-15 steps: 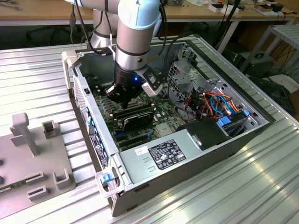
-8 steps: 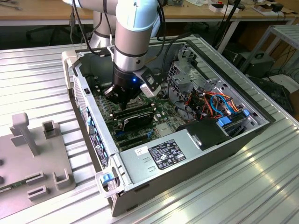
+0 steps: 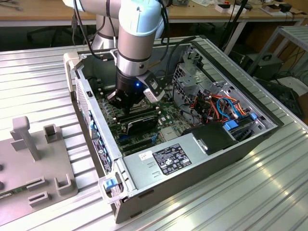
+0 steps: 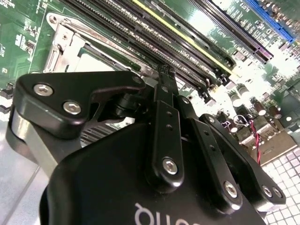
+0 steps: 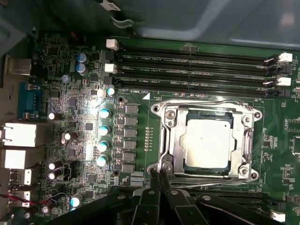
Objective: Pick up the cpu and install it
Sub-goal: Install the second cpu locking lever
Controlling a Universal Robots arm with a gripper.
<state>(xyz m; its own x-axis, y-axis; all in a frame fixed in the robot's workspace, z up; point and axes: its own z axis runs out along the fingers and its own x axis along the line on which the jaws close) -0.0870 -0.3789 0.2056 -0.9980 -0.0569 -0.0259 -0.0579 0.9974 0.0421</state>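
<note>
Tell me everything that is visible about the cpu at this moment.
In the first wrist view the cpu is a small flat square chip with a dull silver-grey metal top, brightly lit. It lies flat inside the socket frame on the green motherboard, beside the black memory slots. The metal frame surrounds it and overlaps its edges. The gripper is at the frame's edge, fingertips together, not holding the chip. Nothing else touches its top.
</note>
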